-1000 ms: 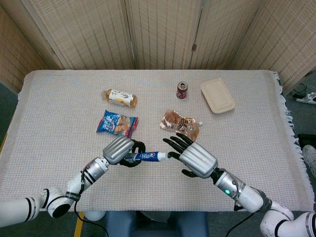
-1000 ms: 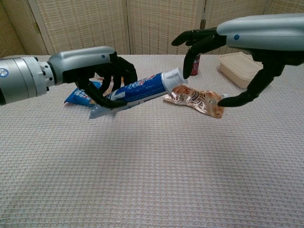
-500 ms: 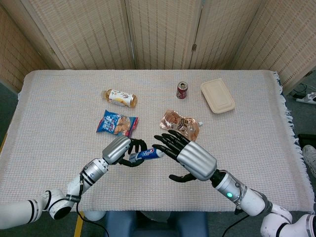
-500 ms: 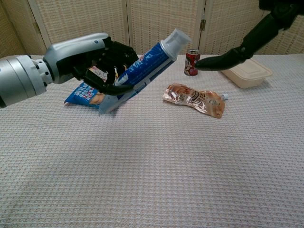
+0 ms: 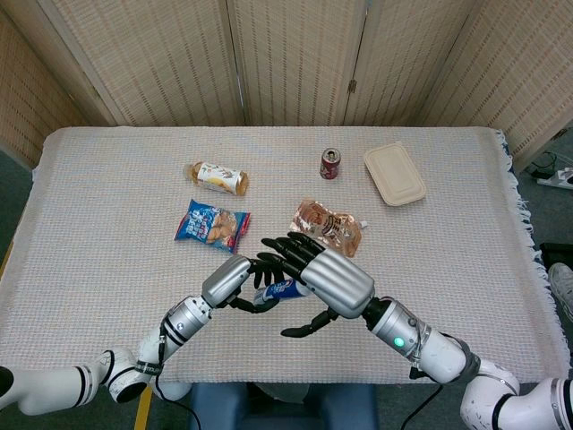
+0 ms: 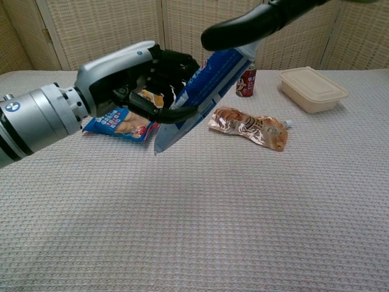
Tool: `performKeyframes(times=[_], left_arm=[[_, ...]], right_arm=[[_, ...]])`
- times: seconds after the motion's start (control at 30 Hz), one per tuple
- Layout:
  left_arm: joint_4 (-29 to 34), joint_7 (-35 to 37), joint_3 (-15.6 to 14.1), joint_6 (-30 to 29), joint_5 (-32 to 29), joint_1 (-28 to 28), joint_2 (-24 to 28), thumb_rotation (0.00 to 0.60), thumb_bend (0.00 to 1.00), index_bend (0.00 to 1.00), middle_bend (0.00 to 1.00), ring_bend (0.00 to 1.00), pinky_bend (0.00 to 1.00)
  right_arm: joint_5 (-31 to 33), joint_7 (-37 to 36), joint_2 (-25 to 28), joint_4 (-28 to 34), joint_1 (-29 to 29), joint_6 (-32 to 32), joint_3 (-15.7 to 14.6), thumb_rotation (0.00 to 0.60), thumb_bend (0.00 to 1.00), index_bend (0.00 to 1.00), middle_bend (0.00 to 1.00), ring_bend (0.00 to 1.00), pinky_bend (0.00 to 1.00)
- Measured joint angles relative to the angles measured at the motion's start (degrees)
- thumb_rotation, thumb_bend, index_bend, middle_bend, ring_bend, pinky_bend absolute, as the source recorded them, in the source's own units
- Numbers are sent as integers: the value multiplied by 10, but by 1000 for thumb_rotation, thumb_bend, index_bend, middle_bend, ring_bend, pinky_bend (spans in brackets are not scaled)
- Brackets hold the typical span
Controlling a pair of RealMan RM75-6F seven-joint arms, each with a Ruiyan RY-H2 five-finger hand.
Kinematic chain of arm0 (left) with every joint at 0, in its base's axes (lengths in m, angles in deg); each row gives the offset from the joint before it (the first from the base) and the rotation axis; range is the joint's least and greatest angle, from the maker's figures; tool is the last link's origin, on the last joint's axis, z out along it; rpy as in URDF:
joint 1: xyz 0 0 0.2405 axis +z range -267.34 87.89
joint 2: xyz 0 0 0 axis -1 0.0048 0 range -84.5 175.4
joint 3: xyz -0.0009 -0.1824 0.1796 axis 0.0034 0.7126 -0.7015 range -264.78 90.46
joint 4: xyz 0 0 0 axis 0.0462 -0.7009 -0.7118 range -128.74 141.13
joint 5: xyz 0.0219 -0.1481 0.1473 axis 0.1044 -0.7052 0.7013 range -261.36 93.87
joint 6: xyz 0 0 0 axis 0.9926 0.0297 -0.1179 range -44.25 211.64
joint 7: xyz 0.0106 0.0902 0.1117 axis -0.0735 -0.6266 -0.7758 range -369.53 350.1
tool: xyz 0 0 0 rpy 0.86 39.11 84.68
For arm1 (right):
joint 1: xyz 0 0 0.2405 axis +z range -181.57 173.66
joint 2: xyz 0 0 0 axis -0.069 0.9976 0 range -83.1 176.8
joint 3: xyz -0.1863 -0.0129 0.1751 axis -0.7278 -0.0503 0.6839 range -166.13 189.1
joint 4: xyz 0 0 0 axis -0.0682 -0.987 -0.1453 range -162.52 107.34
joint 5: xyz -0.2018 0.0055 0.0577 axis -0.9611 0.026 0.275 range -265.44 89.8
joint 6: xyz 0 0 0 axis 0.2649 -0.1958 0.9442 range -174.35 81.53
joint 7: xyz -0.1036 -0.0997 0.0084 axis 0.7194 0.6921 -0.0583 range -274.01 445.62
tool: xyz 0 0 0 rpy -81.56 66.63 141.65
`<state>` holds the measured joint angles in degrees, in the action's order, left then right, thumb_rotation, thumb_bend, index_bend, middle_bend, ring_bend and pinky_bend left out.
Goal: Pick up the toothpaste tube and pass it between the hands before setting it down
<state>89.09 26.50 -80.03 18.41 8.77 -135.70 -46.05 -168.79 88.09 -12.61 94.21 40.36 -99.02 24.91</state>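
My left hand (image 5: 233,281) (image 6: 135,78) grips the lower half of the blue and white toothpaste tube (image 5: 278,289) (image 6: 209,82) and holds it above the table. The tube is tilted, with its flat crimped end low and its cap end up toward the right. My right hand (image 5: 323,272) hovers over the tube's upper end with fingers stretched across it and thumb held apart below. The chest view shows only a dark finger of the right hand (image 6: 255,20) crossing in front of the cap. The cap is still partly visible below that finger.
On the table behind the hands lie a blue snack bag (image 5: 212,224) (image 6: 118,123), a brown pouch (image 5: 327,226) (image 6: 249,129), a red can (image 5: 330,164) (image 6: 246,82), a beige lidded box (image 5: 394,173) (image 6: 313,89) and a lying bottle (image 5: 216,176).
My left hand has lifted the tube, tilted it steeper and carried it rightward. My right hand has swung left and now covers the tube's cap end.
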Motion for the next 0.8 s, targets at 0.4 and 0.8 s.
performKeyframes(times=[0.4,0.8], left_arm=[[0,56,6,1,-13,-6,-8,600,657,680,739,622,645],[-6,63,8,-4,-15,-10,-15,600,658,680,739,622,634]], right_arm=[[-3,21,-20,-18,-1,-13,-9,279,124,0,0,0,0],[14,30,-46,-37,10,-12,-8,275,124,0,0,0,0]])
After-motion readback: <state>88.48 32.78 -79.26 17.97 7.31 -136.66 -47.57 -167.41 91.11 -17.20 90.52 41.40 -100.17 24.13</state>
